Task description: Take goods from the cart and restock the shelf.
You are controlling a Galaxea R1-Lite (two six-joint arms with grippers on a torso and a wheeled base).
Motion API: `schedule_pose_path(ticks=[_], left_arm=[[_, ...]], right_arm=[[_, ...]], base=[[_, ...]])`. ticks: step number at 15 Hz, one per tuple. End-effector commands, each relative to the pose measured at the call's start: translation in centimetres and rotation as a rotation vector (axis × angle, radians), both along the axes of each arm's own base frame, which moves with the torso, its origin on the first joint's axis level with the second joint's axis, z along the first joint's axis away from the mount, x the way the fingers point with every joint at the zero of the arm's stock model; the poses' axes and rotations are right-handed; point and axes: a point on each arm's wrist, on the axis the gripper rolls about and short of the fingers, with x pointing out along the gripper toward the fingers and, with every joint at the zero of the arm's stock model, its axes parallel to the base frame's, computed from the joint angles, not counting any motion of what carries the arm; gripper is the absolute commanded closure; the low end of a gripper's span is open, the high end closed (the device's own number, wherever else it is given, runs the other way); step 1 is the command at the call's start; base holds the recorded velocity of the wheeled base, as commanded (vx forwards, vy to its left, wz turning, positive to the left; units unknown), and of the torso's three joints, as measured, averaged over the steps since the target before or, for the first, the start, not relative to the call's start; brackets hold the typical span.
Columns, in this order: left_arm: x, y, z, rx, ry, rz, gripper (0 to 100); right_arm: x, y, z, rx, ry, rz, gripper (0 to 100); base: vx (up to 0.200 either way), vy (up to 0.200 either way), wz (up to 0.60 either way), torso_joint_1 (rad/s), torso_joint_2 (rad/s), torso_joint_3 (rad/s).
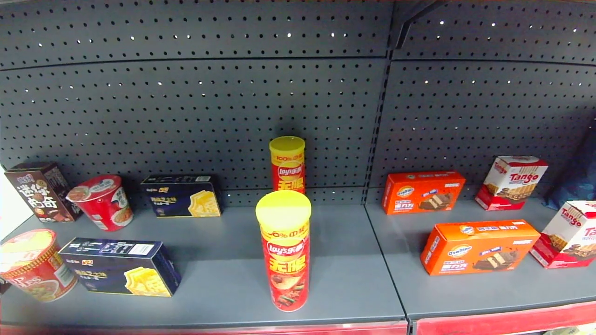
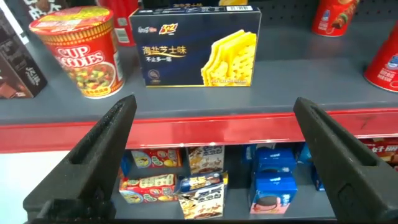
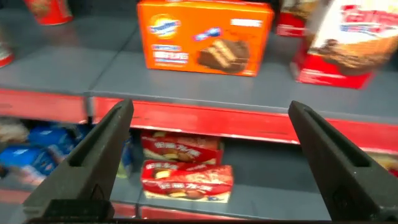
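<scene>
Looking down on the shelf (image 1: 223, 260), we see it partly stocked, with goods set in short rows of two, front and back. In the middle stand two upright chip cans, the front can (image 1: 285, 251) near the edge and the rear can (image 1: 287, 164) against the pegboard (image 1: 186, 116). To the left sit two blue boxes (image 1: 122, 267), two noodle cups (image 1: 32, 265) and two brown boxes (image 1: 42, 190); to the right, two orange boxes (image 1: 479, 246) and two wafer boxes (image 1: 512, 182). Wide bare gaps lie between the groups, so we judge that much restocking is left. The left gripper (image 2: 214, 106) and the right gripper (image 3: 210, 107) both hang just before the shelf's red front edge, jaws spread wide and holding nothing. We therefore judge that the next item is yet to be fetched from the cart.
</scene>
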Motion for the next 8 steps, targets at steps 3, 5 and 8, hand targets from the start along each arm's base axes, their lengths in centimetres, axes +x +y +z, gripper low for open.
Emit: schedule_pose_path(ticks=[3,5,8], left_arm=[[0.0,0.0,0.0,-0.002,0.0,0.002,0],[0.0,0.0,0.0,-0.001,0.0,0.001,0],[0.0,0.0,0.0,-0.002,0.0,0.002,0]], right_arm=[[0.02,0.09,0.02,-0.053,-0.002,0.04,0],[0.01,0.09,0.04,-0.054,-0.003,0.04,0],[0.02,0.08,0.02,-0.052,-0.002,0.037,0]], base=[[0.0,0.0,0.0,0.0,0.0,0.0],[0.0,0.0,0.3,-0.001,0.0,0.004],[0.0,0.0,0.2,-0.002,0.0,0.001]])
